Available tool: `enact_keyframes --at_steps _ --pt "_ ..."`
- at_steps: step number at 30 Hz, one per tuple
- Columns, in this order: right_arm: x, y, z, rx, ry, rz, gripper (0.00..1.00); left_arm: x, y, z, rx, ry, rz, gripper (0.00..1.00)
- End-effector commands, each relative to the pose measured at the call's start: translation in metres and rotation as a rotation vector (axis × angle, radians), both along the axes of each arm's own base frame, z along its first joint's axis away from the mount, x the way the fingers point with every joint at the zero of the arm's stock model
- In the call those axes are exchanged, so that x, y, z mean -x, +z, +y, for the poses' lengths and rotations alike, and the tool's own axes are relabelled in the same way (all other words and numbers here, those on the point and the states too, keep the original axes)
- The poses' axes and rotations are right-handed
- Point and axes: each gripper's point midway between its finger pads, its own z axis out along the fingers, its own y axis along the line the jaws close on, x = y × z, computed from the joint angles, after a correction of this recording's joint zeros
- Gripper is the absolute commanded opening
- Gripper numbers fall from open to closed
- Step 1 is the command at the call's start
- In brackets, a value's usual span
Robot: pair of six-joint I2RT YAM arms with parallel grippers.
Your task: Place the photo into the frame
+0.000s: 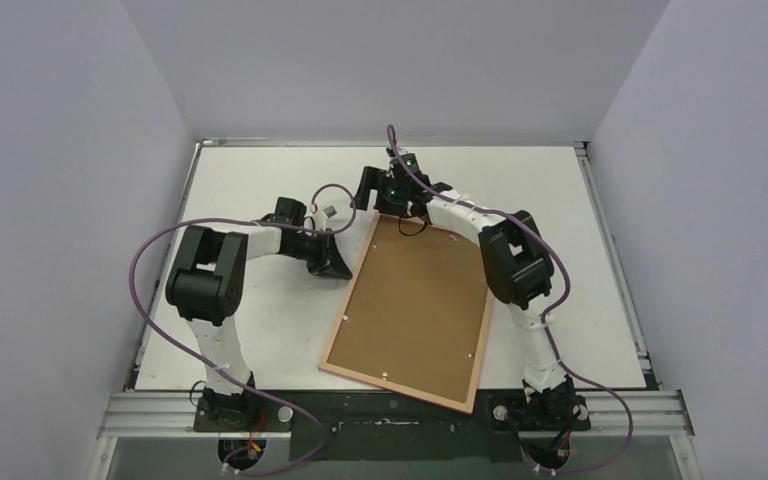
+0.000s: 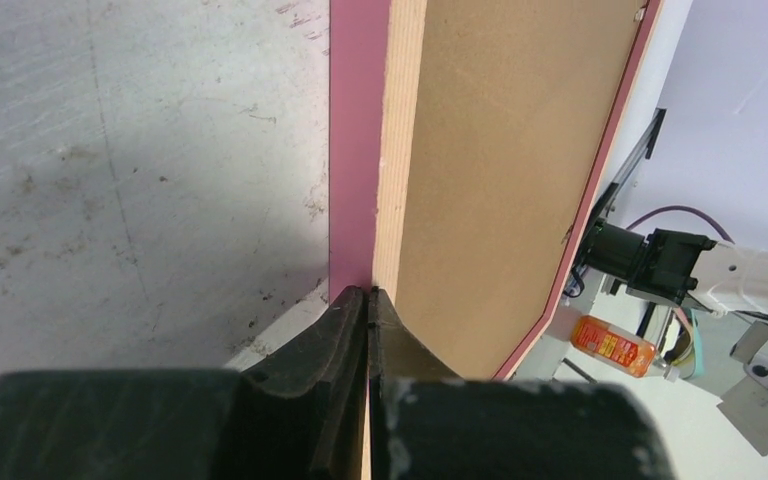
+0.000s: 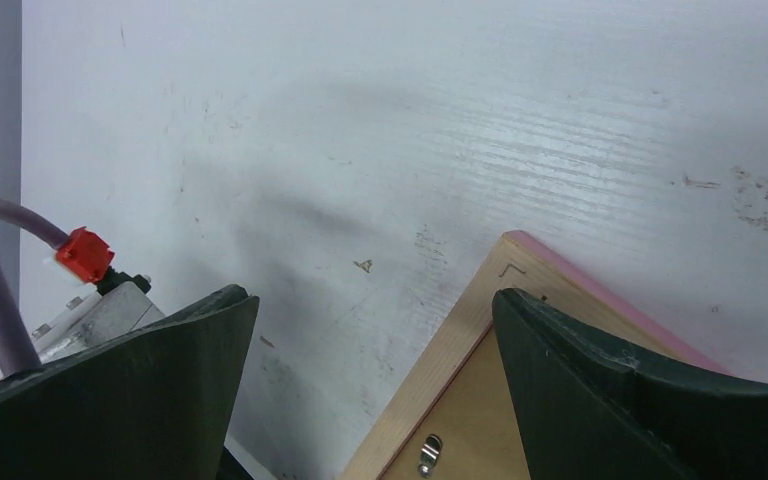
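Observation:
The pink frame lies back side up on the white table, with the brown backing board set in it. My left gripper is shut at the frame's left edge. In the left wrist view the closed fingertips are at the pink and pale-wood rim. My right gripper is open and empty above the frame's far left corner. One finger hangs over the board, the other over bare table. The photo is hidden.
A small metal turn clip sits on the board near the corner. The left arm's purple cable and red connector lie close to my right gripper. Grey walls enclose the table on three sides. An orange-labelled item shows beyond the frame.

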Motion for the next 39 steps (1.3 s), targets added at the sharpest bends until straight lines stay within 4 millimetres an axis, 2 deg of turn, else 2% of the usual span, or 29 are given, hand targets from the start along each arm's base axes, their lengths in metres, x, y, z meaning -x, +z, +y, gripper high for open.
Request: enact_keyframes --at_steps 1,9,15,19,24,28,32,35,39 --pt "-0.001 0.001 0.014 0.015 -0.003 0.017 0.92 -0.004 0.008 0.000 0.024 0.034 -0.053 0.01" --pt "0.005 0.005 0.009 0.029 -0.040 0.032 0.93 -0.016 0.019 0.011 0.091 0.105 -0.089 0.00" --pt "0.007 -0.004 0.005 0.058 -0.064 0.066 0.93 -0.010 0.019 0.014 0.065 0.059 -0.119 0.00" --pt "0.012 -0.010 0.009 0.092 -0.056 0.080 0.93 -0.003 0.016 0.018 0.012 0.019 -0.140 0.00" --pt "0.013 -0.004 0.013 0.094 -0.059 0.064 0.93 0.006 0.004 0.021 -0.075 -0.051 -0.148 0.00" --pt "0.007 0.002 0.031 0.074 -0.039 0.054 0.93 0.015 -0.003 0.017 -0.094 -0.087 -0.139 0.00" --pt "0.005 0.009 0.067 0.018 0.012 0.042 0.93 0.021 -0.001 0.008 -0.083 -0.103 -0.160 0.00" --pt "0.010 0.009 0.098 -0.024 0.057 0.051 0.93 0.025 0.000 0.003 -0.075 -0.118 -0.167 0.00" --pt "0.023 0.014 0.124 -0.093 0.107 0.070 0.93 0.028 -0.001 -0.001 -0.065 -0.132 -0.159 0.00"
